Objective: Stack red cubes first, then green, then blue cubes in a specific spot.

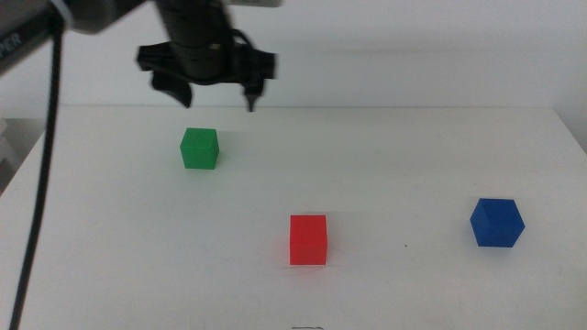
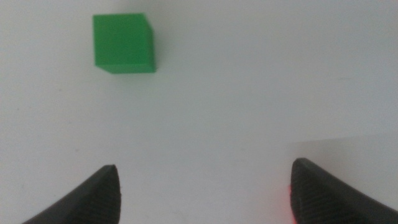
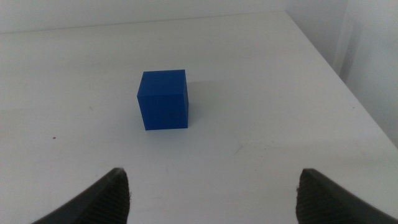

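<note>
Left arm [image 1: 215,92] cropped above green cube [image 1: 199,148].

Matte cubes (smooth white table [image 1: 413,156])

Middle view: high, facing forward and down over whole tabletop [image 1: 413,147]. Left wrist view: close, steeply downward, shares green cube [image 1: 199,148] [image 2: 124,43]. Right wrist view: low, oblique, shares blue cube [image 1: 496,223] [image 3: 163,99].

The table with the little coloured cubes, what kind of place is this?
Probably a robot lab or test bench: a bare white table against a blank wall, holding only a red cube, a green cube and a blue cube, with the open left gripper above.
</note>
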{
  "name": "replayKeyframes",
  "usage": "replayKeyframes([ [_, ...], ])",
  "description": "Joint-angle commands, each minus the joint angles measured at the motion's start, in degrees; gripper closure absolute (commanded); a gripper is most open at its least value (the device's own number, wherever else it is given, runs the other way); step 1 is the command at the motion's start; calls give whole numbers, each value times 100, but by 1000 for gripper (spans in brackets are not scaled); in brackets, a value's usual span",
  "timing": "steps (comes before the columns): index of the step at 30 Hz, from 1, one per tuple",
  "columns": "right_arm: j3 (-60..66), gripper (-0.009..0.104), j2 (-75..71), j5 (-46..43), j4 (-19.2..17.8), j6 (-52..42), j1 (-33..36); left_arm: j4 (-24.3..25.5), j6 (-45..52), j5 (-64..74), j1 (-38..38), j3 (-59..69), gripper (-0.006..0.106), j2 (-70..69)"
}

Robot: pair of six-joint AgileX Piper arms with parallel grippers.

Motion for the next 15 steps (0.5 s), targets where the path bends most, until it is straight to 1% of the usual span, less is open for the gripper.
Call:
replayKeyframes([
  [1,-100,22,-129,-396,-72,-57,-22,-577,638,141,436,-282,7,-87],
  [4,-100,22,-129,-396,-72,-57,-22,-1192,1019,61,941,-616,7,357],
  [8,-100,22,-129,-396,-72,-57,-22,-1523,1125,38,1308,-1080,7,1048],
  [10,-100,22,-129,-396,-72,-57,-22,-1573,1193,-7,1417,-1329,7,1373],
  [15,-100,22,-129,-396,-72,-57,-22,-1288,1204,-299,1456,-1748,7,1902],
])
